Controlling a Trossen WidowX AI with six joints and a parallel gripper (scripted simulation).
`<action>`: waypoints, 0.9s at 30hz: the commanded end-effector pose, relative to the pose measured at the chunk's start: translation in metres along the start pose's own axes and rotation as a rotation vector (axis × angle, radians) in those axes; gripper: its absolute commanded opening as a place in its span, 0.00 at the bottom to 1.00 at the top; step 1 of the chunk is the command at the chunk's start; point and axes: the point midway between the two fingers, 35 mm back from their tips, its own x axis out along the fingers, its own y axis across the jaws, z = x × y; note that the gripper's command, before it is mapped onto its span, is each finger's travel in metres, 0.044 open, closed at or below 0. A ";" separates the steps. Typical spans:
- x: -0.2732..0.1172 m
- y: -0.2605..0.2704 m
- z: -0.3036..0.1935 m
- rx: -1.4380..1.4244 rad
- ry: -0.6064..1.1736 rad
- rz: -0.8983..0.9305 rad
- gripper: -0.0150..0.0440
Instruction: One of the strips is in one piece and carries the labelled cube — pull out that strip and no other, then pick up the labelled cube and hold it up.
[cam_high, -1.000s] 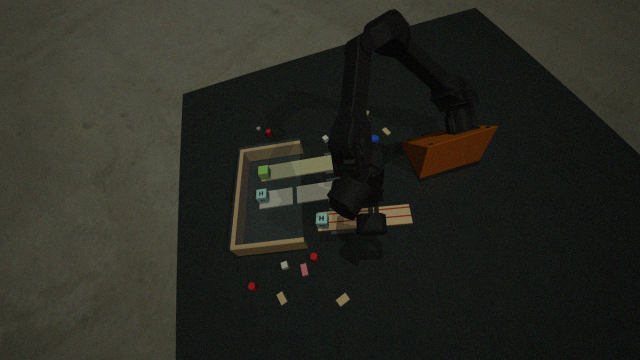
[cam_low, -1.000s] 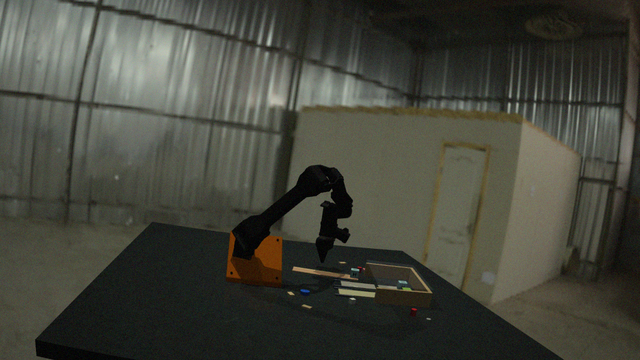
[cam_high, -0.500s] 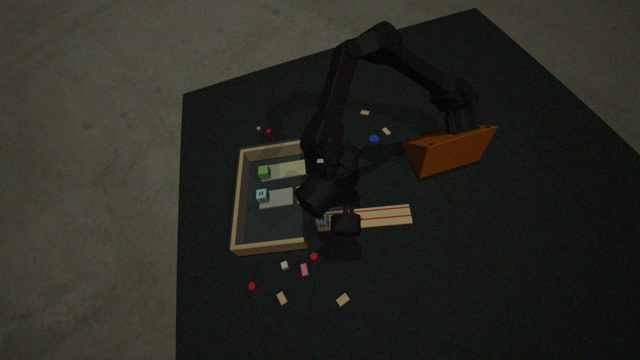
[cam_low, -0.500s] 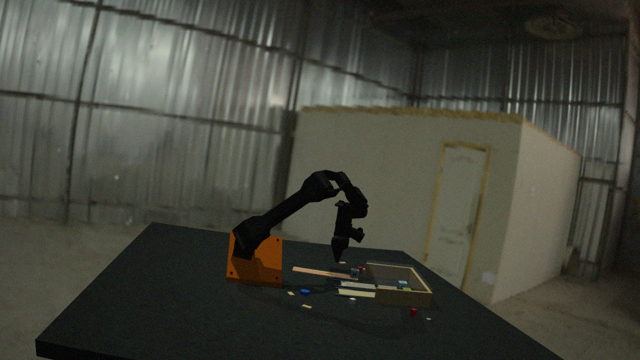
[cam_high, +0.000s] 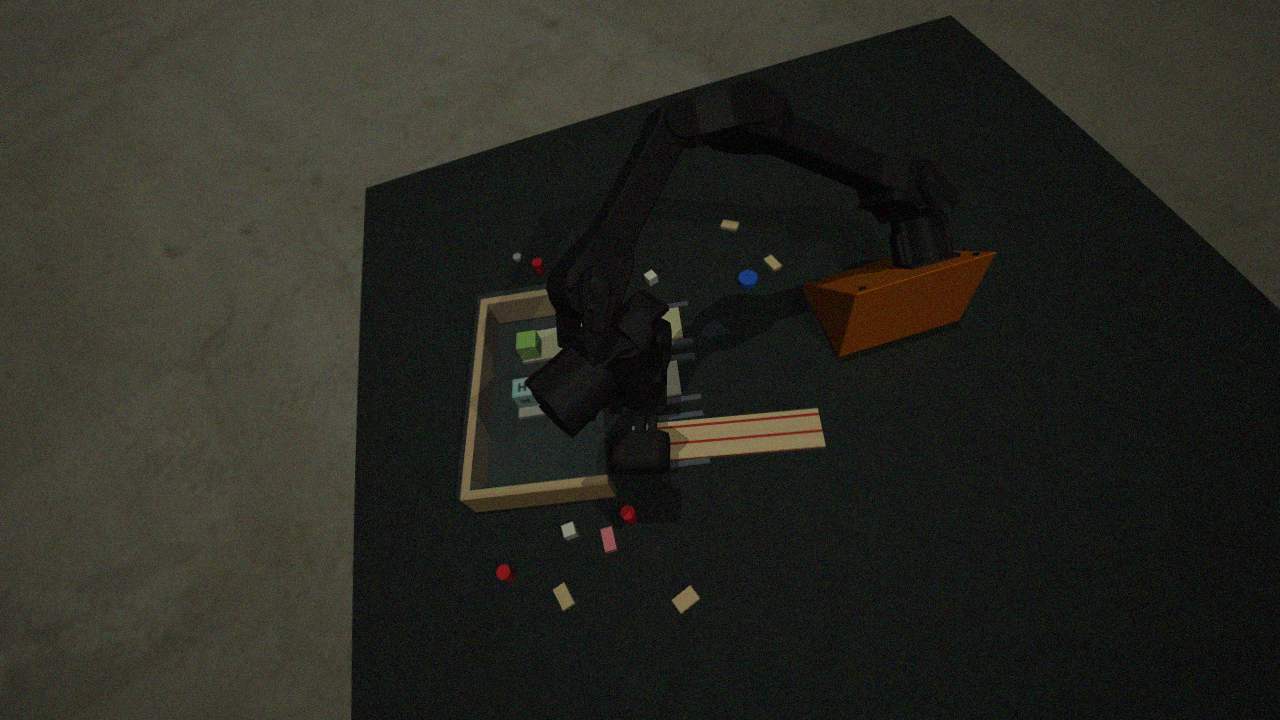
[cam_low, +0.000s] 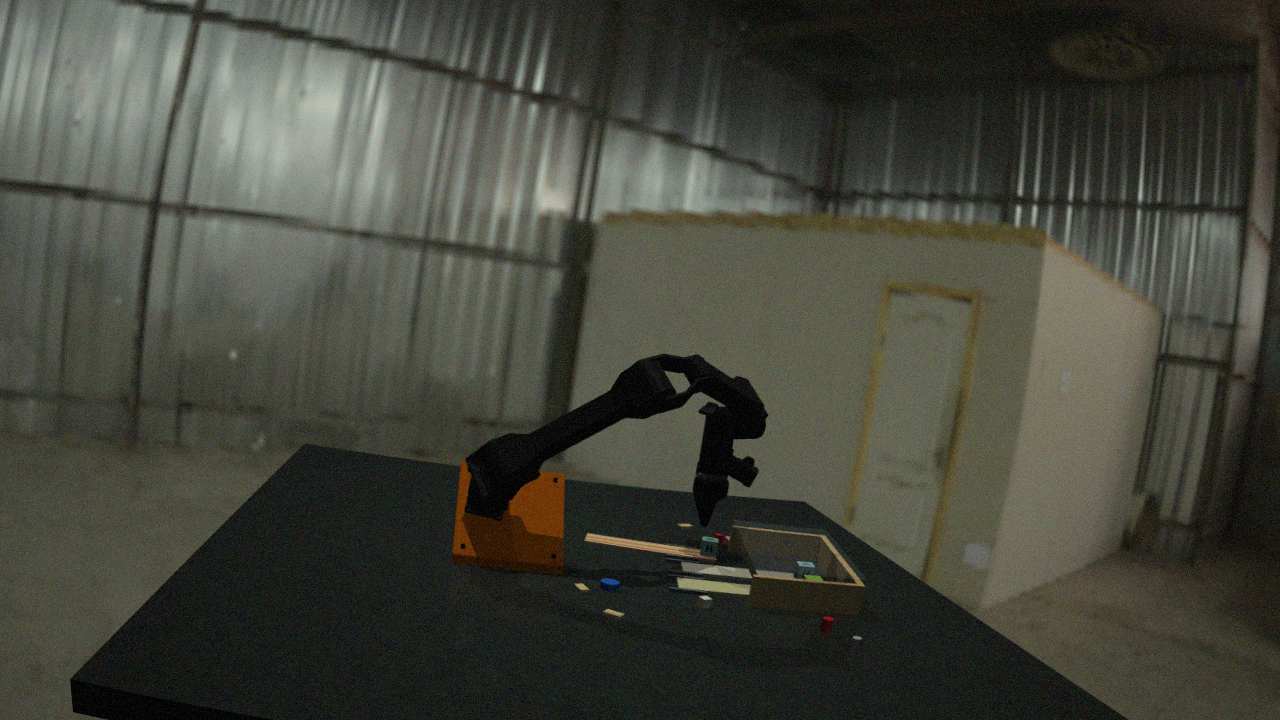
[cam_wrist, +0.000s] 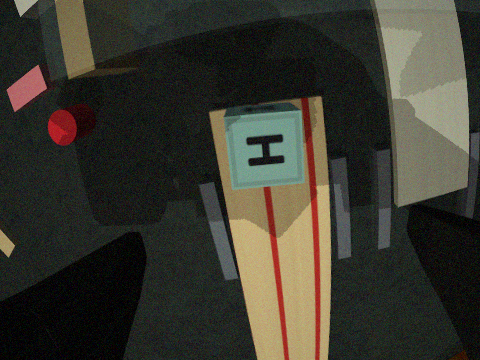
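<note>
Corrugated metal walls close in a dim hall, and a dark table (cam_low: 313, 555) carries the whole layout. On it, the gripper (cam_low: 704, 517) hangs point-down with its jaws spread wide and nothing between them.

Directly beneath the gripper, the wrist view shows the labelled cube (cam_wrist: 264, 148), pale teal with a black H on top. It sits on the far end of the red-lined strip (cam_wrist: 291, 274), which is one unbroken piece. The strip's long axis runs from under the gripper back toward the orange base (cam_high: 897, 300), and most of its length lies outside the wooden tray (cam_high: 474, 402). In the top view the arm hides this cube, so only the strip's near part (cam_high: 751, 432) shows.

Judging by this, the strip is already drawn out and the cube is next. The move turns on a straight drop: the cube lies below, roughly centred in the wrist view, square to the strip. A red peg (cam_wrist: 70, 123) stands well off to one side, and a grey split strip (cam_wrist: 416, 94) lies on the other side.
</note>
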 end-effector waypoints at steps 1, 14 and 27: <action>0.004 0.001 0.015 -0.007 0.003 -0.009 1.00; 0.020 0.001 0.019 -0.007 0.002 -0.009 0.68; 0.042 0.001 0.019 -0.007 0.002 -0.010 0.68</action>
